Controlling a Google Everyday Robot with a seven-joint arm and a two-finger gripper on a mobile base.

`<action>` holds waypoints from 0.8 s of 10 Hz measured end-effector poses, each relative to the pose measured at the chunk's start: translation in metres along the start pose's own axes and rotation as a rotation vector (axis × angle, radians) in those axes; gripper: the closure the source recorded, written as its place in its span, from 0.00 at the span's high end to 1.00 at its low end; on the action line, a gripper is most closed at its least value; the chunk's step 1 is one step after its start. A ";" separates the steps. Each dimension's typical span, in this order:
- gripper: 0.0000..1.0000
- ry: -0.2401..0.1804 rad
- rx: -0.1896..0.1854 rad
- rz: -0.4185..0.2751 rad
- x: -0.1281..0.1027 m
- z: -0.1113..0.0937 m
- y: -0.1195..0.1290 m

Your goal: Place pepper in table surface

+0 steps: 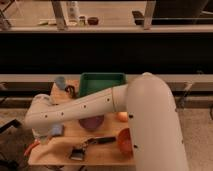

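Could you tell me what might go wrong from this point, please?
The pepper is right at the left edge of the table, just below the gripper; let go there, it may slip off. The arm lies low over the bowl and could nudge it on pulling back.

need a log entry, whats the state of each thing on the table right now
pepper: off the table's left edge, by the gripper
gripper: low at the table's left edge
green tray: flat, looks empty
purple bowl: upright, partly under the arm
brush: lying flat
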State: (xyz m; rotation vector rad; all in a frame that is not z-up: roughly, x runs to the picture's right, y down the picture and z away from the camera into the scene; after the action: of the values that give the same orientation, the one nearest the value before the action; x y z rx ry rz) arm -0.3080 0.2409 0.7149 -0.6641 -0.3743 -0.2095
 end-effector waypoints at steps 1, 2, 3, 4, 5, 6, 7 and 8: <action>0.00 0.005 -0.002 0.002 0.003 0.003 0.000; 0.01 0.010 -0.005 0.005 0.008 0.007 0.001; 0.08 0.015 -0.006 0.006 0.011 0.010 0.001; 0.18 0.013 -0.007 0.005 0.012 0.012 0.001; 0.27 0.013 -0.007 -0.001 0.013 0.012 0.001; 0.40 0.017 -0.007 -0.003 0.014 0.010 0.001; 0.47 0.020 -0.008 -0.003 0.016 0.011 0.001; 0.56 0.024 -0.009 -0.002 0.018 0.010 0.002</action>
State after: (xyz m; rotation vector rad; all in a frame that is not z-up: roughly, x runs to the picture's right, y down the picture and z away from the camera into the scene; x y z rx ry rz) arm -0.2940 0.2472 0.7282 -0.6696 -0.3513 -0.2206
